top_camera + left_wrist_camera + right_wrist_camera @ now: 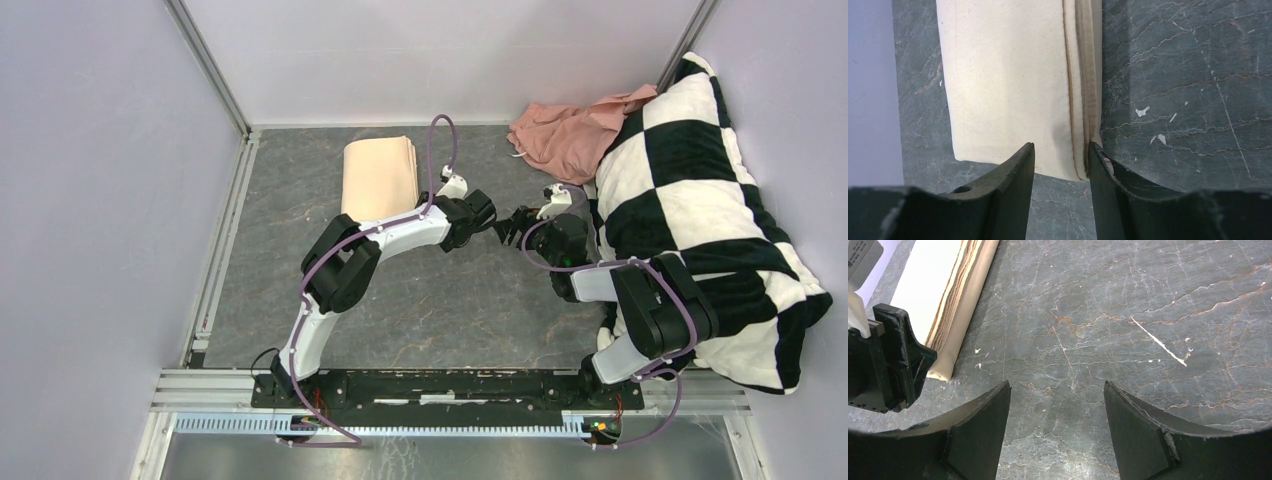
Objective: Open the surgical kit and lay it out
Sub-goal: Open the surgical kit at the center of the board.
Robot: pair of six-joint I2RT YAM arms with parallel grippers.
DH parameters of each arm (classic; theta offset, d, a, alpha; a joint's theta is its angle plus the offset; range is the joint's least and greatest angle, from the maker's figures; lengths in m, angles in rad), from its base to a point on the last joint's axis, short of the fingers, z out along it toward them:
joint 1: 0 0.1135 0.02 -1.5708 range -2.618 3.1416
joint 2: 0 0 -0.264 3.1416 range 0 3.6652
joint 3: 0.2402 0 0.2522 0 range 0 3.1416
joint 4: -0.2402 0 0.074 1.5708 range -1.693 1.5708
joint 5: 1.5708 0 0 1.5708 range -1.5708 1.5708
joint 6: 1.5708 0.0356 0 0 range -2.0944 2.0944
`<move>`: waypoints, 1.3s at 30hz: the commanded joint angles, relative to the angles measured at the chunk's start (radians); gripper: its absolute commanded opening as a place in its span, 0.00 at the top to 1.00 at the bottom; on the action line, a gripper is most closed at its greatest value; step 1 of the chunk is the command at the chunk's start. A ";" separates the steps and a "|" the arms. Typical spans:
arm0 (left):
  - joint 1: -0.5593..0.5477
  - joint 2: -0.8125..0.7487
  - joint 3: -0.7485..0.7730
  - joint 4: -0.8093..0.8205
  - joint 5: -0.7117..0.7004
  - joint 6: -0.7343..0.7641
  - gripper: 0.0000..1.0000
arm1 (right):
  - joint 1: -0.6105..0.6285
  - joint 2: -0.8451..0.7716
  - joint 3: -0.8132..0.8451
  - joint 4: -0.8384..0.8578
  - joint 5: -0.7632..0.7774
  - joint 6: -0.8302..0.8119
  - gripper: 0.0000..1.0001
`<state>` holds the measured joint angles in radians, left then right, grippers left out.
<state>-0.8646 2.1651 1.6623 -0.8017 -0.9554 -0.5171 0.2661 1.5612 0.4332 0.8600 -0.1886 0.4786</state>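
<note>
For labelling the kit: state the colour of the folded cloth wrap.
Plain pale peach-beige cloth wrap, best seen in the top external view.

Top camera looks down; both close wrist cameras share the cloth wrap (1008,85).

Cloth wrap (378,175) folded shut; whatever lies inside stays hidden from us. Top view: its 5 o'clock corner lost under left arm (400,232). Left wrist view: wrap cut off at 12 o'clock edge; left gripper (1060,160) straddles layered corner, but we cannot tell if fingers press cloth. Right wrist view: wrap cropped at 11 o'clock, left gripper cropped at 9 o'clock. Pink cloth (565,130) partly hidden behind checkered cushion (690,200), itself partly covered by right arm (650,310).
</note>
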 commanded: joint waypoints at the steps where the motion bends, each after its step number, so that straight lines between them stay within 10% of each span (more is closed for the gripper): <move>1: 0.007 0.011 -0.004 0.016 -0.008 0.042 0.50 | -0.003 0.011 0.004 0.059 -0.027 0.013 0.25; 13: 0.009 0.017 -0.010 0.039 0.039 0.046 0.36 | -0.004 0.027 0.015 0.059 -0.044 0.020 0.26; 26: 0.013 0.000 -0.018 0.031 -0.007 0.044 0.65 | -0.005 0.033 0.019 0.058 -0.050 0.023 0.26; 39: 0.016 -0.054 -0.042 0.038 -0.013 0.045 0.64 | -0.004 0.040 0.024 0.056 -0.057 0.027 0.26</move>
<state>-0.8585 2.1849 1.6333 -0.7757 -0.9188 -0.4828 0.2661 1.5929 0.4332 0.8600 -0.2260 0.4934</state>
